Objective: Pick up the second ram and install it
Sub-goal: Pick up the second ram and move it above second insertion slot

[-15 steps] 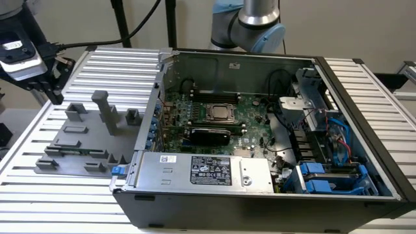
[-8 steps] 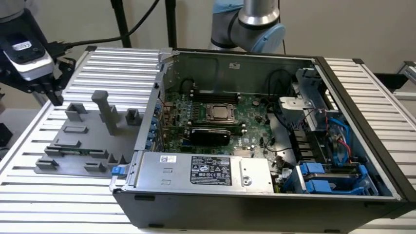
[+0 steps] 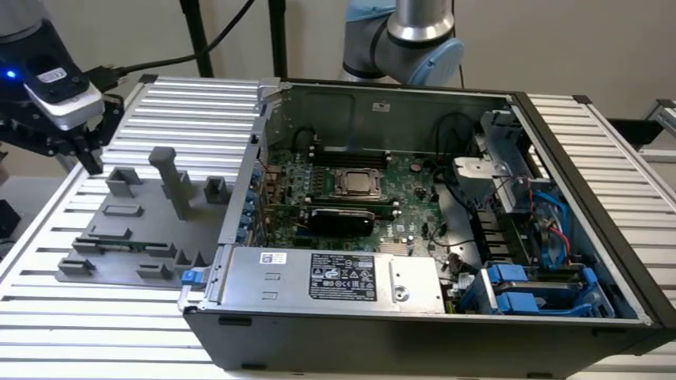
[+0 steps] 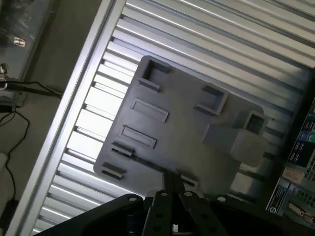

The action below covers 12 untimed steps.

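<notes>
The second ram [image 3: 129, 244] is seen edge-on as a thin, long, dark strip. It is held upright in a slot between low blocks at the near side of the grey fixture [image 3: 148, 226]. A faint trace of green can be made out along the strip in the exterior view. In the wrist view the ram [image 4: 142, 161] is shown as a narrow dark line running across the fixture [image 4: 182, 132], with small raised blocks at both of its ends.

The fixture is laid on the ribbed metal worktop [image 3: 63, 317], at the exterior view's left of the open computer case [image 3: 423, 332]. A motherboard [image 3: 412, 182] is exposed inside the case.

The hand [image 3: 85, 158] is held in the air over the fixture and well apart from the ram. In the wrist view the hand [image 4: 170, 178] is seen clenched, its fingertips brought together to a point, and nothing can be made out between them. The ram is not touched by it.
</notes>
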### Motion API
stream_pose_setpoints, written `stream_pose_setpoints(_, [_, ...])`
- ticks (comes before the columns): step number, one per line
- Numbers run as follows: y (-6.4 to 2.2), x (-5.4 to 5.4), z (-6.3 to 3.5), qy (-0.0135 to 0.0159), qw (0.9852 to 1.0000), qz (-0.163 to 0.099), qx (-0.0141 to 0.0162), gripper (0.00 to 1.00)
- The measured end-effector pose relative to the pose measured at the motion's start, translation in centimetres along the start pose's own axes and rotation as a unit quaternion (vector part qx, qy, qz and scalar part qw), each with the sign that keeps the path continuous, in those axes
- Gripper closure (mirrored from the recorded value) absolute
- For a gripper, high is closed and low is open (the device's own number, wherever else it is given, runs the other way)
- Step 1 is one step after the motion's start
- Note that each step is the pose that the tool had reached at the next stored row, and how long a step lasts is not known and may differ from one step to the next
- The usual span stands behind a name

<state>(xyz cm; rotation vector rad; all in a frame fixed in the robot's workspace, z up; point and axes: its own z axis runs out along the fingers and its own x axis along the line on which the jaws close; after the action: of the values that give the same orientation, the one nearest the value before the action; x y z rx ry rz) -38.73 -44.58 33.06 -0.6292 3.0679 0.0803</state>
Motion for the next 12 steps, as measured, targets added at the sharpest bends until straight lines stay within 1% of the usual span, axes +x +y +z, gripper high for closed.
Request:
stream_pose_setpoints(3, [-0.01,0.0,0.21,0.0014,0.9996,-0.027,-0.0005,1.0])
stream_pose_setpoints(6, [-0.03,0.01,0.47,0.0027,0.9985,-0.055,-0.001,1.0])
stream_pose_setpoints(9, [-0.04,0.01,0.73,0.004,0.9967,-0.082,-0.0015,1.0])
stream_pose_setpoints(12, [-0.05,0.02,0.99,0.0053,0.994,-0.109,-0.002,1.0])
